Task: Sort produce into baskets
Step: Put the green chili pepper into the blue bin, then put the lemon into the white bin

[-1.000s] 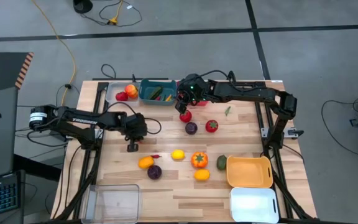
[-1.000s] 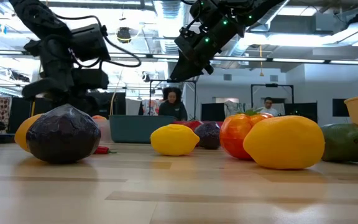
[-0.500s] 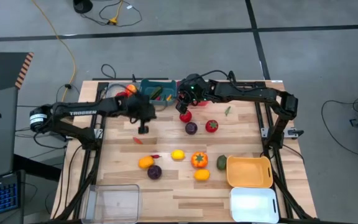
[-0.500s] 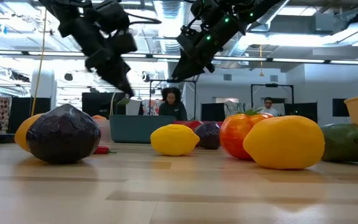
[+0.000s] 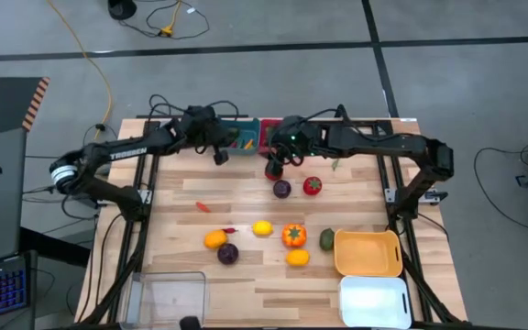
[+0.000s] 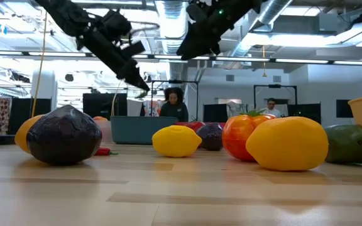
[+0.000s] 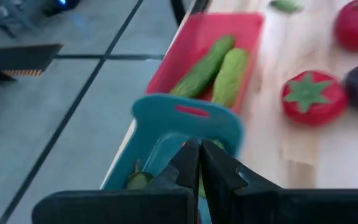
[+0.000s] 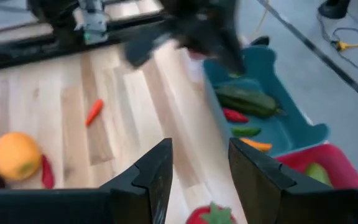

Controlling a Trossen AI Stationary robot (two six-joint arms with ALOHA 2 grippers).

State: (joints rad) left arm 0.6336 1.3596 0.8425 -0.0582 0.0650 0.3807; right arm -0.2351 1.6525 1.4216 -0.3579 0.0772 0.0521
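Note:
My left gripper [image 5: 219,158] hangs shut at the near rim of the teal basket [image 5: 242,139], which holds small peppers and a dark cucumber [image 8: 247,99]. A sliver of green [image 7: 201,182] shows between its fingertips. The red basket [image 7: 229,37] beside it holds two green cucumbers. My right gripper [image 5: 274,163] hovers open and empty over a red tomato [image 8: 210,214] lying on the table. More produce lies mid-table: a tomato [image 5: 312,185], a purple piece [image 5: 282,189], a lemon [image 5: 262,227] and an orange pepper [image 5: 293,236]. My left gripper pinches a small green piece [image 7: 201,182] between its two fingertips [image 7: 188,163]. The fingers slant down from the table's left toward the teal basket. The piece is lifted clear of the table; the fingers hide most of it, so its part and shape cannot be told.
A small red pepper and a small orange carrot lie left of centre. An orange-yellow basket [image 5: 368,252] and a white one [image 5: 374,301] stand at the near right, a clear one [image 5: 168,298] at the near left. People show in the room beyond the table.
My left gripper has risen from the table's middle left and swung toward the far edge, to the teal basket, tipping from steeply down to a shallower slant. A small orange carrot shows where it stood. My right gripper has lifted a little above the tomato.

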